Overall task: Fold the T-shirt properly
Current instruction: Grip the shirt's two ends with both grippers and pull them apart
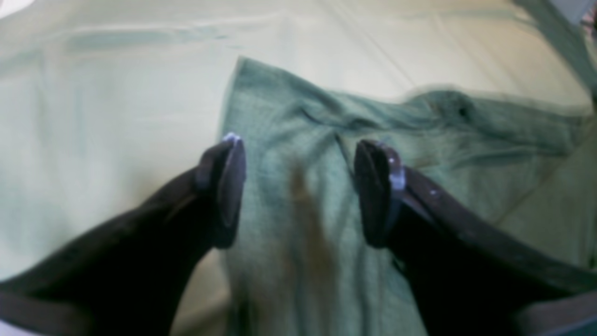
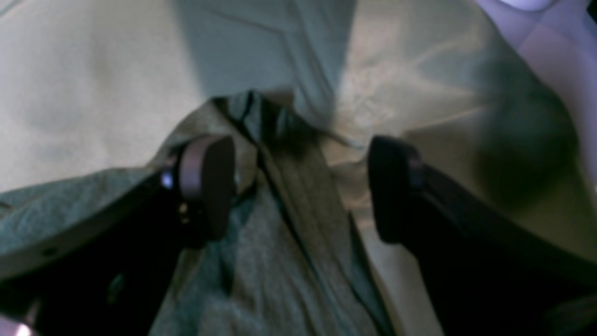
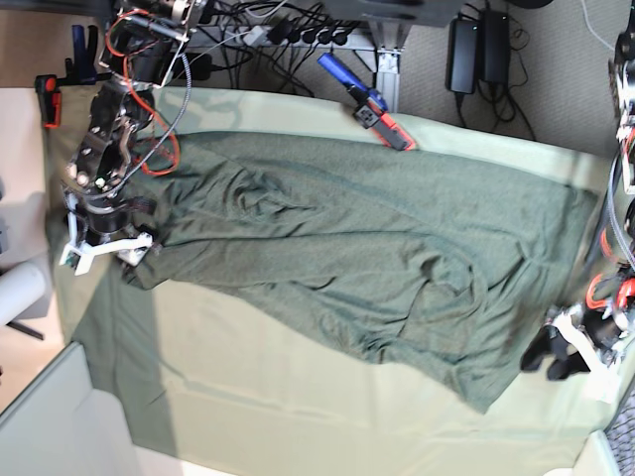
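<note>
t-shirt (image 3: 347,248) spread wrinkled on table cloth (image 3: 248,397); left claw (image 1: 298,191), right claw (image 2: 298,186) agape, astride cloth edges.

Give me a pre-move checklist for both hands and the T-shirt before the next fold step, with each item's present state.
1. Left hand open: ok, its fingers stand apart with cloth between them.
2. Right hand open: ok, fingers apart over a bunched edge.
3. T-shirt spread flat: not ok, wrinkles and folds run across it in the base view.
4. Both hands at opposite ends of the garment: ok, each sits by an outer edge in the base view.
5. Cloth actually pinched by either hand: no, neither hand is closed.
6. Table cloth clear of the fingers: cannot tell.
</note>
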Robot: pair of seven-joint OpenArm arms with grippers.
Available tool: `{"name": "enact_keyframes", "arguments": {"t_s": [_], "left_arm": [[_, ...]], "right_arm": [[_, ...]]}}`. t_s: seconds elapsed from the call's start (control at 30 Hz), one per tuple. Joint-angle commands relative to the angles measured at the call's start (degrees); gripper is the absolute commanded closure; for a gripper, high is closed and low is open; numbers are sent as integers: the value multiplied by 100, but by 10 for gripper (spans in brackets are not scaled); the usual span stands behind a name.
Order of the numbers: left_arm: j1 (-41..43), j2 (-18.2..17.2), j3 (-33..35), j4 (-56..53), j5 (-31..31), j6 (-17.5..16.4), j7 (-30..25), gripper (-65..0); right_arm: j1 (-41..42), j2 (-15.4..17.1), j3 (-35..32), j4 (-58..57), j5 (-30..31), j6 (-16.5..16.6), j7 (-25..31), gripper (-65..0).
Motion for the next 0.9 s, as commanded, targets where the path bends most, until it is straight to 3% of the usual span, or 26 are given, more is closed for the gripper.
{"name": "enact_keyframes", "arguments": {"t_s": [0.0, 0.3, 0.47, 0.6, 0.73, 0.87], "left_arm": [[-358, -85, 4, -238, -111, -54, -203, -413], [-1926, 90, 623, -2741, 879, -26, -1307, -413], [-2151, 223, 1207, -3036, 1593, 658, -1694, -413], [-2122, 302, 1635, -3036, 1646, 951, -1716, -413], [-2052, 424, 1762, -3038, 1685, 1032, -1714, -413], [-1906, 472, 1762, -3040, 2194, 1436, -1818, -413]], "right_arm": [[105, 96, 24, 90, 4, 15, 127, -437], [74, 83, 24, 90, 4, 15, 13, -437], [-68, 83, 24, 90, 4, 15, -55, -437], [-179, 85, 24, 90, 4, 15, -92, -437], [-260, 85, 24, 90, 4, 15, -90, -437], [-334, 87, 24, 90, 7, 15, -114, -437]]}}
